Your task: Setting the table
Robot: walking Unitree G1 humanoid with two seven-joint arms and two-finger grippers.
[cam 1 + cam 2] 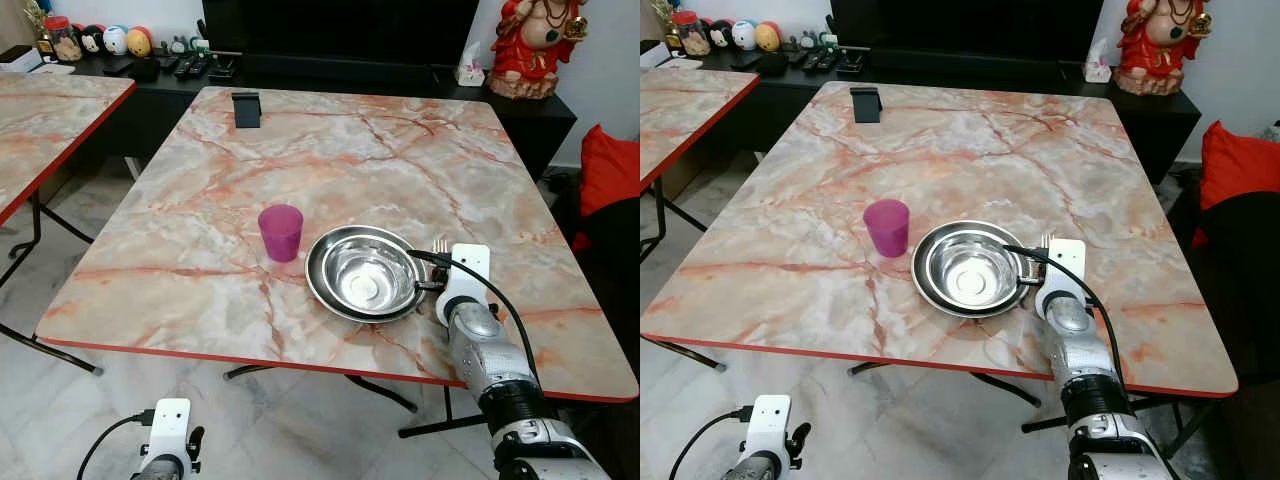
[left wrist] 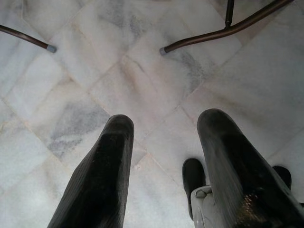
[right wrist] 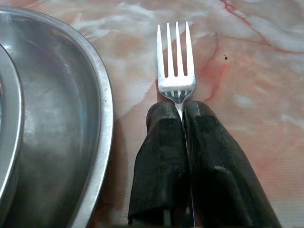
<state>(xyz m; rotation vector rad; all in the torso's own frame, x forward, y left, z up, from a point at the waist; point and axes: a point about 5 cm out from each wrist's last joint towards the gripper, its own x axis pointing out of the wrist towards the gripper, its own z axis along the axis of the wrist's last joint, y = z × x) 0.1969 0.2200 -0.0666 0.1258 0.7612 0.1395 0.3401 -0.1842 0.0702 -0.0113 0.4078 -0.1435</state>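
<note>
Fork (image 3: 176, 61) pinched in right end effector (image 3: 183, 111), just right of steel plate (image 1: 365, 273) on marble tabletop (image 1: 330, 160).

Gripped by the neck between fingers (image 3: 161, 156) pressed together, tines pointing away from the robot, low over the tabletop; contact with the surface impossible to judge. Lay close beside the plate's rim without visibly touching it. Bowl (image 1: 365, 277) nested in the plate, purple cup (image 1: 281, 232) upright just to its left. Small black stand (image 1: 246, 108) near the far edge, well apart from the setting. Left end effector (image 2: 164, 137) hung low beside the tabletop's near edge, fingers spread and empty above the pale marble floor (image 2: 142, 71).
</note>
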